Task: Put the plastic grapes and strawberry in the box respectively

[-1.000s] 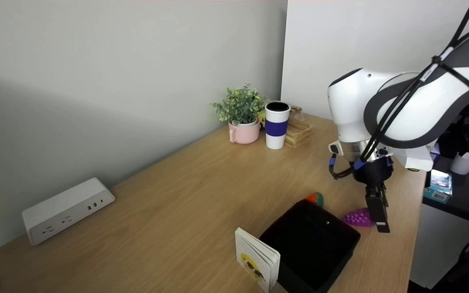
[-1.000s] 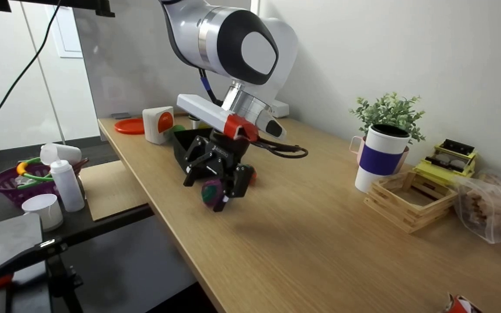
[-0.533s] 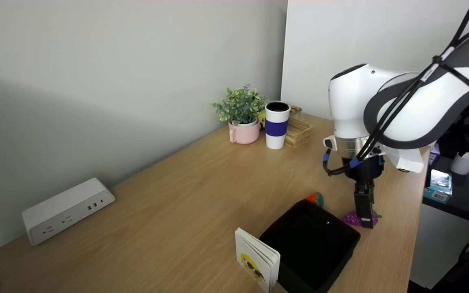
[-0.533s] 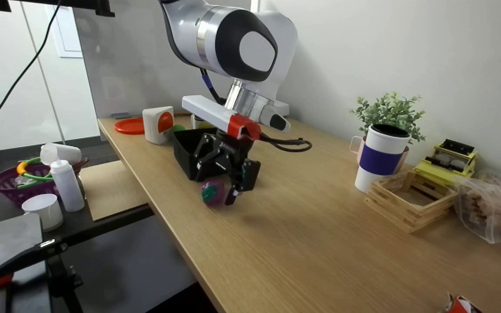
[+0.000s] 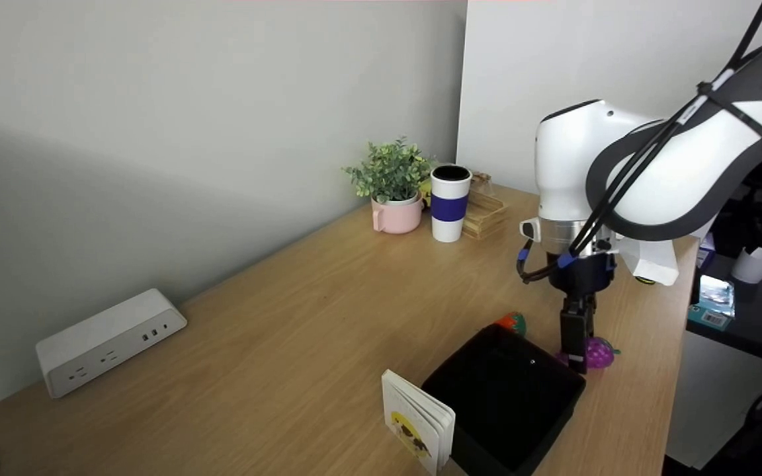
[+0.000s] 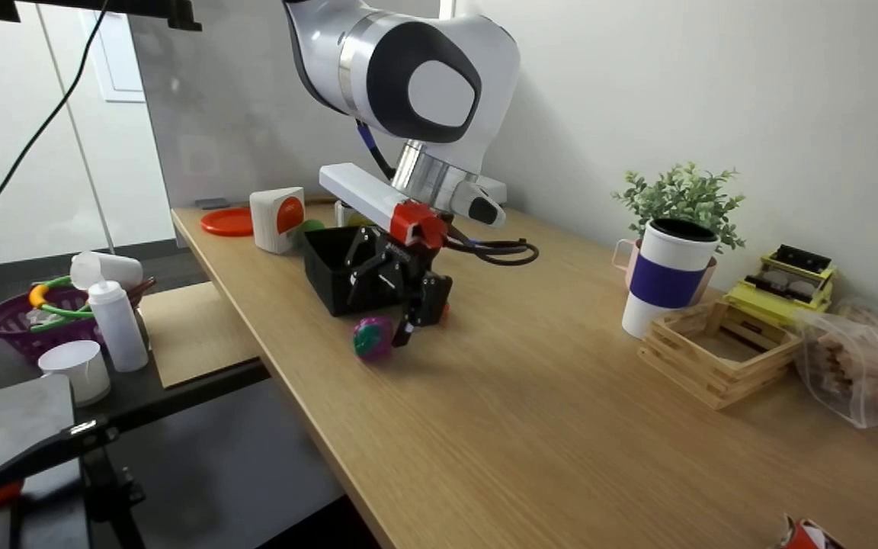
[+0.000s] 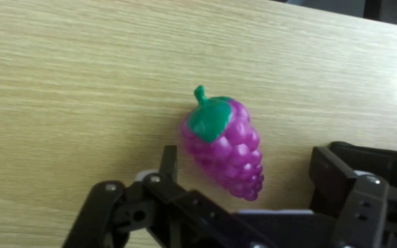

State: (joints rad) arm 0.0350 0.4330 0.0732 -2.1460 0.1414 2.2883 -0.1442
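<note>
So far, plastic grapes and strawberry are both being left outside the black box, still to pack; nothing is being held by the wide-spread tool.

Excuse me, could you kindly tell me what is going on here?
A white and black robot arm has its open black gripper at the bumpy purple plastic grapes; in the wrist view they show between the jaws, not gripped. The grapes lie on the light wooden table near the shallow square black box. The orange-red plastic strawberry lies just outside a corner of the box, and neither fruit is inside yet.
</note>
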